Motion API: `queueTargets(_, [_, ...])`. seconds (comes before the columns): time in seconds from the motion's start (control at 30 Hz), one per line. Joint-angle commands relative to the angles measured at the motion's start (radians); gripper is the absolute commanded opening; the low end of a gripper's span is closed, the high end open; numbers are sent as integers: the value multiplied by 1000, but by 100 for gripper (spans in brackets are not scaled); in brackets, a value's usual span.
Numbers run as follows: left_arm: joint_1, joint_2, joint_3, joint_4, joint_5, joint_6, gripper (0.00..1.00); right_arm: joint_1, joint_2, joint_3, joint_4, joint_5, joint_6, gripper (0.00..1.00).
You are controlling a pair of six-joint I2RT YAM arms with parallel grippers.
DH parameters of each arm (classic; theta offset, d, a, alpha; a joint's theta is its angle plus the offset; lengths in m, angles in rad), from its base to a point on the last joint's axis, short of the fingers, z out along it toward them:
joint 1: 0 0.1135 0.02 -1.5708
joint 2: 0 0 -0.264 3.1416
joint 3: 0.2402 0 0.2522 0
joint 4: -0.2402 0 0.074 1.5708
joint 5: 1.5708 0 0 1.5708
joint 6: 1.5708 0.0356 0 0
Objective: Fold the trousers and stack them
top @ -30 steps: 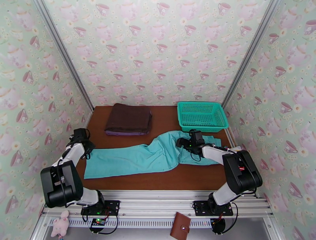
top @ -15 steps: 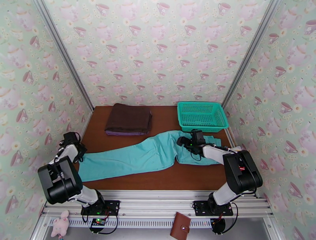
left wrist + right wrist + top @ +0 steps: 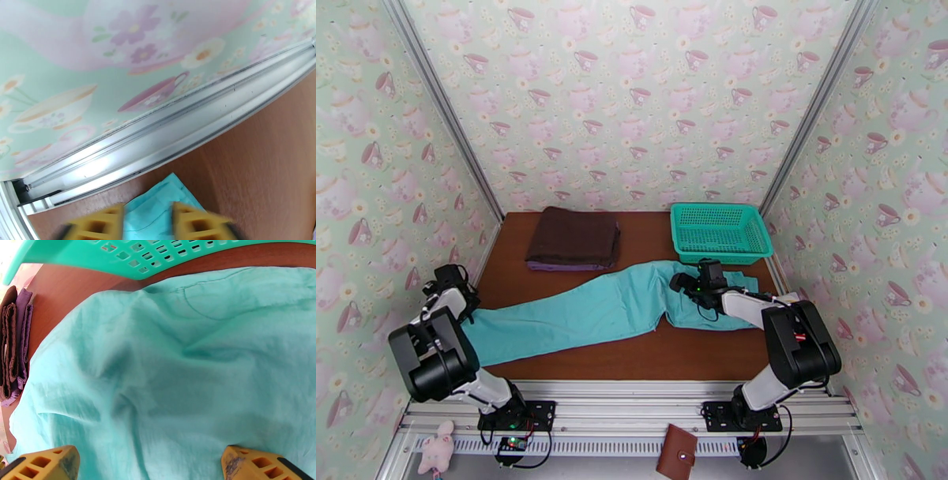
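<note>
The turquoise trousers (image 3: 584, 312) lie stretched across the brown table, legs to the left and waist at the right. My left gripper (image 3: 464, 314) is at the leg end, close to the left wall. In the left wrist view its yellow fingers (image 3: 102, 223) stand apart and a corner of the trousers (image 3: 158, 209) lies flat on the table between them, so this gripper (image 3: 148, 225) is open. My right gripper (image 3: 681, 284) hovers over the waist part. Its fingers (image 3: 47, 463) are spread wide above the wrinkled cloth (image 3: 177, 370), holding nothing.
A folded dark brown cloth (image 3: 573, 237) lies at the back left. A teal mesh basket (image 3: 720, 230) stands at the back right, just behind the waist. The left wall's metal rail (image 3: 158, 134) runs right beside the leg end. A brown wallet (image 3: 677, 451) and a pink toy (image 3: 436, 450) lie below the table edge.
My left gripper has moved left toward the wall, drawing the leg end with it and straightening the trousers, and its jaws have parted. The right arm has stayed put.
</note>
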Motion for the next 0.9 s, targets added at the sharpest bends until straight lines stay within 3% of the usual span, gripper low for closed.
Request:
queueTargets(0.0, [-18, -58, -13, -21, -19, -9, 66, -7, 25, -39, -43, -32, 3, 99])
queueTargets(0.1, [-39, -156, -73, -66, -6, -39, 71, -7, 21, -44, -40, -41, -11, 99])
queueTargets(0.33, [-63, -283, -248, -139, 341, -109, 78, -5, -19, -42, -62, -80, -39, 99])
queueTargets(0.47, [-271, -434, -302, -150, 367, -177, 76, 12, -89, -19, -97, -87, -61, 99])
queueTargets(0.67, [-510, -318, -265, -201, 472, -194, 81, 145, -236, 50, -177, 6, -152, 99])
queueTargets(0.73, [-584, -308, -303, -177, 491, -224, 90, 225, -277, 87, -191, 28, -199, 99])
queueTargets(0.87, [-729, -317, -342, -151, 486, -288, 100, 336, -182, 207, -162, -159, -167, 99])
